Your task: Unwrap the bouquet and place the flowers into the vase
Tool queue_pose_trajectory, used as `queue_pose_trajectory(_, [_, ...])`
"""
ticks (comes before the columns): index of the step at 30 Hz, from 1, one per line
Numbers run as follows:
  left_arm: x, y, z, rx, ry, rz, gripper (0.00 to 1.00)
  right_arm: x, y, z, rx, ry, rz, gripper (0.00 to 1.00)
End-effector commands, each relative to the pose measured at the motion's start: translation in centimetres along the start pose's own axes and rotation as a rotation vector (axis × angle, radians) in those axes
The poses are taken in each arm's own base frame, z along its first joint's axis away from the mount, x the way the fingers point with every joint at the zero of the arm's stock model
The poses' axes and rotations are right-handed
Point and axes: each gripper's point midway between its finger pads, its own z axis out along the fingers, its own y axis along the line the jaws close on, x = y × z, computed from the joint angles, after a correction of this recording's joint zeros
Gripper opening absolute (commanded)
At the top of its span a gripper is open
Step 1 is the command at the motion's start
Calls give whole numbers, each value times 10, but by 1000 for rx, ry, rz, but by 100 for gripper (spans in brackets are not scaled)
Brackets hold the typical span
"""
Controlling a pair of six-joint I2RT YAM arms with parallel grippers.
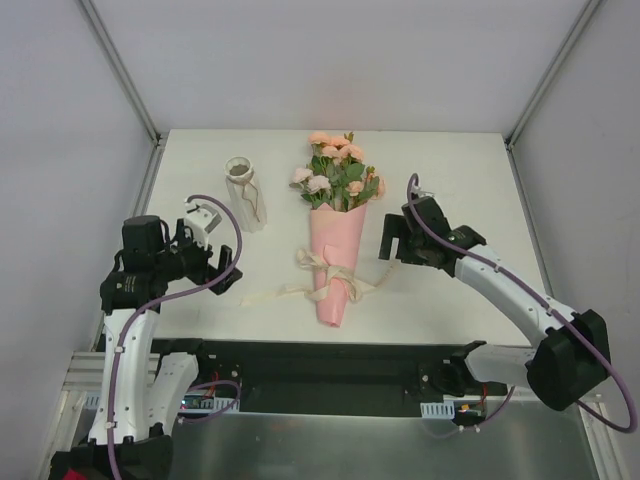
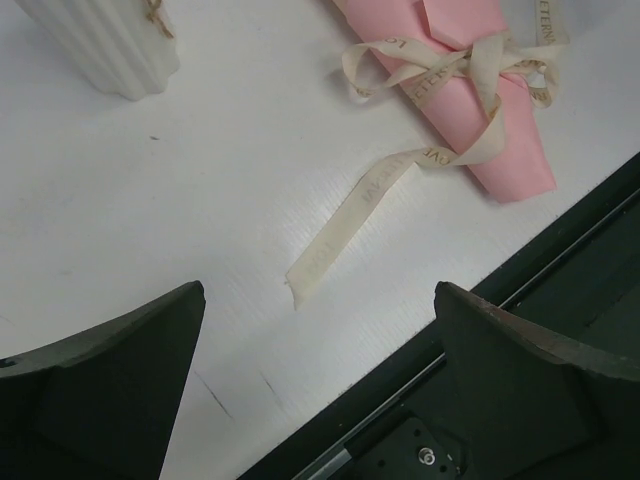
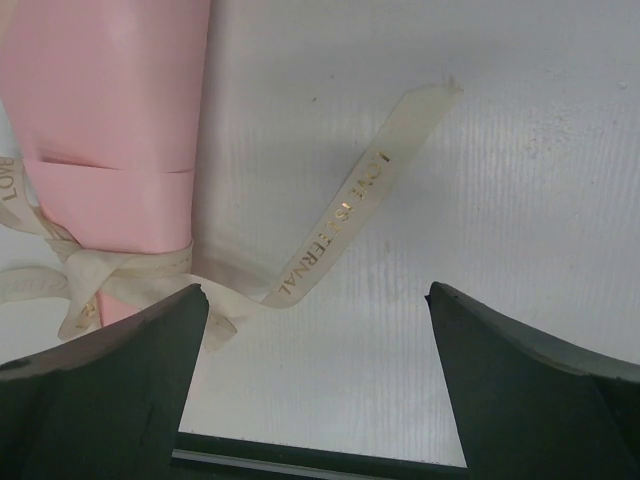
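Observation:
The bouquet (image 1: 334,262) lies in the middle of the table, its pink paper cone pointing toward me and tied with a cream ribbon (image 1: 305,288). The flowers (image 1: 336,172), peach and pale pink roses with green leaves, stick out of the cone's far end. The white vase (image 1: 246,194) stands upright to the left of them. My left gripper (image 1: 226,268) is open, left of the ribbon's loose tail (image 2: 358,218). My right gripper (image 1: 390,240) is open too, just right of the cone (image 3: 110,120), above another ribbon tail (image 3: 350,210). Neither gripper holds anything.
The table's near edge with a black rail (image 2: 520,330) runs just below both grippers. Grey walls and metal posts (image 1: 120,70) enclose the white table (image 1: 450,180) on three sides.

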Motion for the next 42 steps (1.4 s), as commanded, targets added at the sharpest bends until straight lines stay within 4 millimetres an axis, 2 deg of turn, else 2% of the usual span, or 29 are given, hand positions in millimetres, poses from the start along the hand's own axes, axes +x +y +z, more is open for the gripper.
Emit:
queue_pose_trajectory(1, [0, -7, 4, 62, 12, 18, 99, -8, 11, -6, 35, -22, -36, 96])
queue_pose_trajectory(6, [0, -12, 12, 105, 56, 32, 99, -1, 20, -2, 63, -25, -62, 96])
queue_pose_trajectory(7, [0, -9, 14, 96, 68, 38, 99, 0, 19, 0, 79, -23, -65, 96])
queue_pose_trajectory(8, [1, -19, 17, 130, 85, 78, 99, 1, 18, 1, 98, -31, -64, 96])
queue_pose_trajectory(13, [6, -26, 35, 162, 151, 147, 99, 1, 12, 4, 135, -73, -14, 98])
queue_pose_trajectory(16, [14, -29, 51, 196, 203, 189, 99, -1, 13, 6, 119, -111, 28, 99])
queue_pose_trajectory(25, [39, -47, 104, 302, 357, 355, 99, 20, 8, 22, 103, -107, 126, 97])
queue_pose_trajectory(29, [51, -44, 127, 295, 409, 423, 99, 36, 11, 31, 96, -66, 192, 95])
queue_pose_trajectory(33, [67, -39, 147, 295, 471, 467, 99, 43, 16, 38, 87, -41, 245, 95])
queue_pose_trajectory(40, [88, -36, 164, 295, 516, 542, 99, 48, 35, 45, 44, 11, 317, 94])
queue_pose_trajectory(42, [94, -37, 169, 301, 525, 560, 99, 51, 35, 45, 50, 23, 328, 93])
